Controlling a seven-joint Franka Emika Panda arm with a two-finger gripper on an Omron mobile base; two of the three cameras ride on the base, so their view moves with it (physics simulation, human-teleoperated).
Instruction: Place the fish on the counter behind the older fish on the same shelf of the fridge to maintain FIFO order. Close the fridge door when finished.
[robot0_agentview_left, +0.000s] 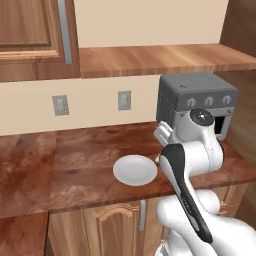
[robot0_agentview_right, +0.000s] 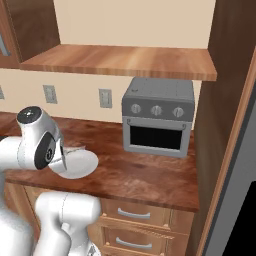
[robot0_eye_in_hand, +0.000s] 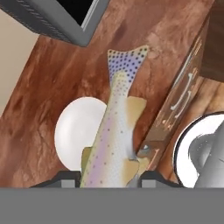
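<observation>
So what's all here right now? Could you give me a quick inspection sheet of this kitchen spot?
Surface: reddish-brown wood-look counter, over light wooden cabinet doors and drawers.
Job's things: spotted fish held between the fingertips, tail pointing away from the hand, above the counter near the plate.
Clutter: round white plate, nothing on it; grey toaster oven at the back of the counter.
Grippers: gripper shut on the fish.
Cables: nothing seen.
Surroundings: wooden shelf above the oven, two wall outlets on the beige wall, an upper cabinet at the left.
</observation>
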